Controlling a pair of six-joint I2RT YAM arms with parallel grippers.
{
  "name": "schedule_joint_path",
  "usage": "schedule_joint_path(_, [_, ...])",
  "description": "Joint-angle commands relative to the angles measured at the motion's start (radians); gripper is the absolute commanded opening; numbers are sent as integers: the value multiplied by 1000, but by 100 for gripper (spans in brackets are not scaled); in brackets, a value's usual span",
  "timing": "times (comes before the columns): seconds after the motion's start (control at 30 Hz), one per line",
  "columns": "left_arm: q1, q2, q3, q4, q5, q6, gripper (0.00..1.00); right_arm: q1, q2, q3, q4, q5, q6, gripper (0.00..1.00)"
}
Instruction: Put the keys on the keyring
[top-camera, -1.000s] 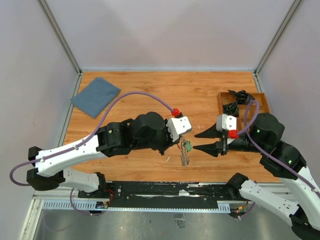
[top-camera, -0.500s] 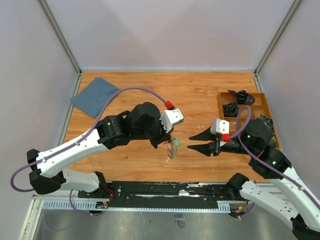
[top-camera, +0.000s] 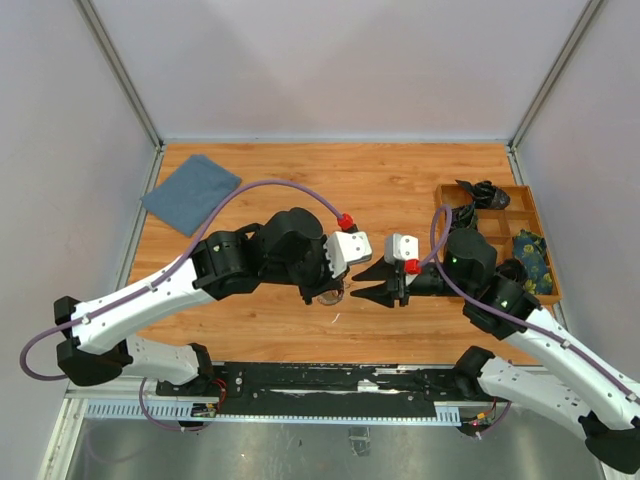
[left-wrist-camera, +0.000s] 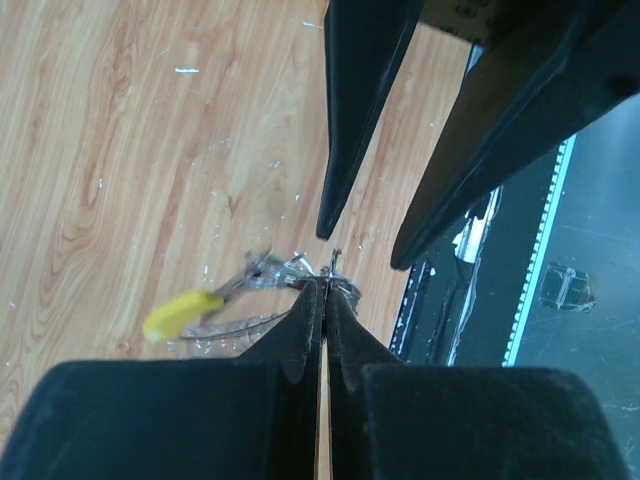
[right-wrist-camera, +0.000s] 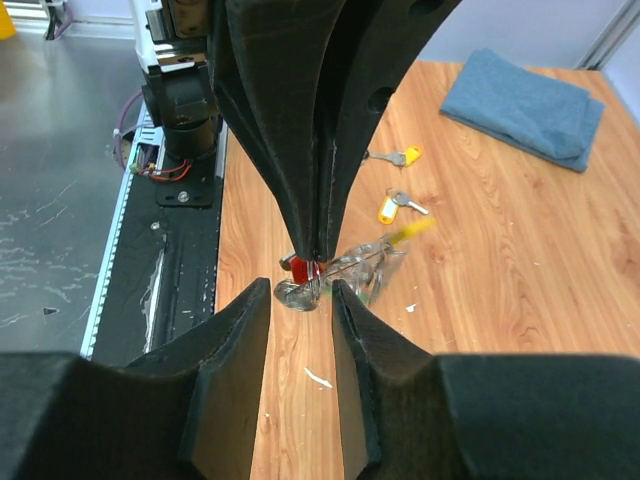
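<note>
Got keyring (right-wrist-camera: 335, 272) pinched in fully closed left tool (left-wrist-camera: 323, 287) over the middle of the table, part-open right tool (right-wrist-camera: 301, 298) pointing at it with nothing gripped; need to thread two yellow-tagged keys (right-wrist-camera: 393, 206) lying loose on table, so probably well under way.

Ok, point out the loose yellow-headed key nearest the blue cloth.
The yellow-headed metal key with its head toward the folded blue cloth; the other yellow key lies farther.
</note>
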Motion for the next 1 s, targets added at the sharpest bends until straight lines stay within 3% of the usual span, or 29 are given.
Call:
schedule_joint_path(0.0, [-17, 14, 48, -1, 13, 27, 0, 39, 16, -18, 61, 16, -17, 31])
schedule_joint_path(0.73, [-50, 23, 66, -13, 6, 27, 1, 99, 66, 2, -12, 99, -66, 23])
schedule_joint_path(0.97, [-59, 28, 67, -18, 9, 34, 1, 105, 78, 3, -14, 113, -71, 28])
